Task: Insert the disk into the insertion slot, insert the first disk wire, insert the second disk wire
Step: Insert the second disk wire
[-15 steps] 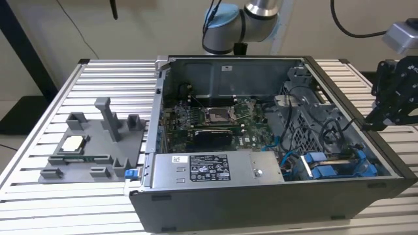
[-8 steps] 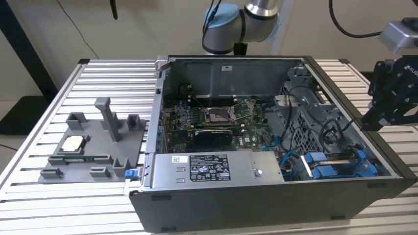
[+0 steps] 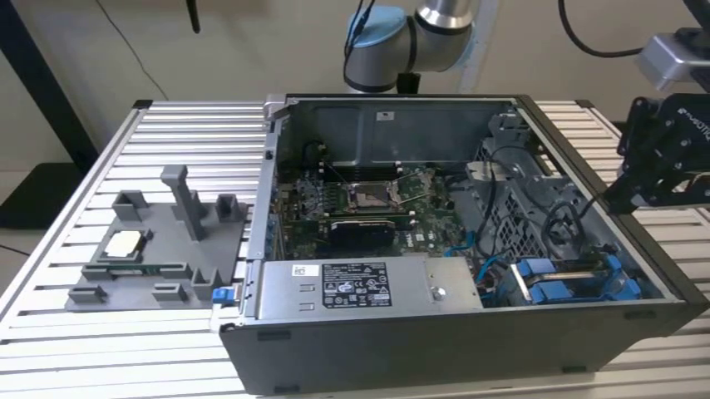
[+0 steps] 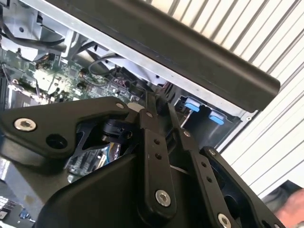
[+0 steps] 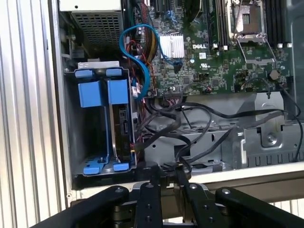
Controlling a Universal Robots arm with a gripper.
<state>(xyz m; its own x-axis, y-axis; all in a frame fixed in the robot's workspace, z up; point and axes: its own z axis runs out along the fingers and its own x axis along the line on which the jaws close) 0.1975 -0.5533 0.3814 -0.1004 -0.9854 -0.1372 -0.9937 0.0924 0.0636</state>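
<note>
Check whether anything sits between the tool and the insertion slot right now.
The case's side wall lies between the tool and the insertion slot. Black cables run beside the slot, not across its opening.

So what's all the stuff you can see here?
Table: one, white slats, under everything.
Computer case: one, dark grey, open, on the table.
Motherboard: one, green, inside the case.
Power-supply box: one, silver, inside the case.
Insertion slot: one, dark grey with blue pieces, case corner.
Cables: several, black and blue, inside the case.
Parts tray: one, grey, on the table, exterior view's left of case.
Robot arm: one, silver and blue, behind the case.
Gripper: one, black, beside the case wall near the slot.
</note>
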